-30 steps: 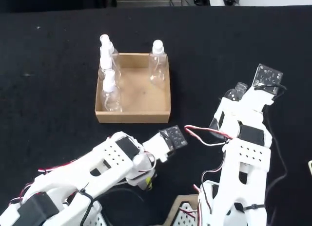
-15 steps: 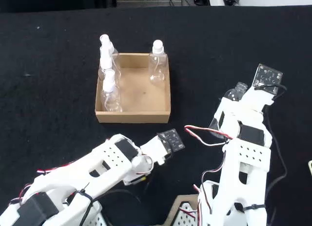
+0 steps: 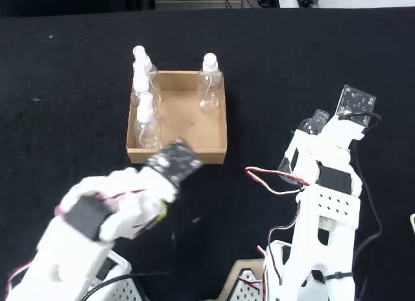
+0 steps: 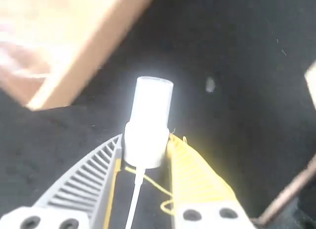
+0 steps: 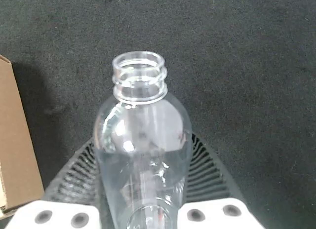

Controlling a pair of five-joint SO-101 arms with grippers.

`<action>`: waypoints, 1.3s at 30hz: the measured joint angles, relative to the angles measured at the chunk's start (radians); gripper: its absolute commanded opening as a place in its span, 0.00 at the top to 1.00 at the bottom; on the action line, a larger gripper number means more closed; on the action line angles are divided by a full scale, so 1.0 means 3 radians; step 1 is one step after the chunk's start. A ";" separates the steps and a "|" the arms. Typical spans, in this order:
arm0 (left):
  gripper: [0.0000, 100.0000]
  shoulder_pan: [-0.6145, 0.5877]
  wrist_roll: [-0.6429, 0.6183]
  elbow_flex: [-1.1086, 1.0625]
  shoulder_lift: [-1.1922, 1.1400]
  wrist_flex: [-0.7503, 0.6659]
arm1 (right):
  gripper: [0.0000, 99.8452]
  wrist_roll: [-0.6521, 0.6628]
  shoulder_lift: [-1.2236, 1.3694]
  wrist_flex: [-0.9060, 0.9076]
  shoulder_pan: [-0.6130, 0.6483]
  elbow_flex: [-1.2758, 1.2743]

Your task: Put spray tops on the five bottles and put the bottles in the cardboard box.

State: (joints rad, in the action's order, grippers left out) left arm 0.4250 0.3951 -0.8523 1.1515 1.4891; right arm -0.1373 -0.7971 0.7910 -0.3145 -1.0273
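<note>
A white spray top [image 4: 148, 118] with its thin dip tube sits between the fingers of my left gripper [image 4: 145, 142], which is shut on it close to the front wall of the cardboard box [image 4: 84, 56]. In the high view the left arm [image 3: 110, 207] stands raised at the box's [image 3: 178, 152] front edge. Several capped clear bottles [image 3: 145, 122] stand inside the box. My right gripper [image 5: 143, 150] is shut on a clear bottle [image 5: 140, 110] with an open neck, held to the right of the box [image 5: 15, 140]; the same bottle [image 3: 316, 121] appears in the high view.
Black cloth covers the table [image 3: 292, 54]. Open cloth lies between the box and the right arm [image 3: 327, 197]. A tan board [image 3: 243, 278] sits at the front edge between the arm bases.
My left arm has lifted and swung left from the front middle of the table up to the box's front edge, carrying the spray top. The right arm and its bottle stayed still.
</note>
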 measured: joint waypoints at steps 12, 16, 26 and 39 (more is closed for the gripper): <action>0.97 -0.1089 -0.0578 0.0552 0.0670 -0.0593 | 0.99 0.0000 -0.0235 0.0343 0.0399 0.0046; 0.97 -0.1120 -0.0900 0.0875 0.0716 -0.1002 | 0.99 0.0000 -0.0757 0.0614 0.0650 0.0107; 0.97 -0.1115 -0.1406 0.1100 0.0716 -0.2271 | 0.99 0.0481 -0.1826 -0.0072 0.1882 -0.0215; 0.97 -0.1013 -0.1790 0.1095 0.0527 -0.3821 | 0.99 0.0496 -0.1463 -0.1125 0.2496 -0.0266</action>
State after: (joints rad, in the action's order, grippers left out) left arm 0.1212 -0.1419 -0.5240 1.3096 0.3429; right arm 0.0115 -1.2359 0.4534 0.4342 -1.1070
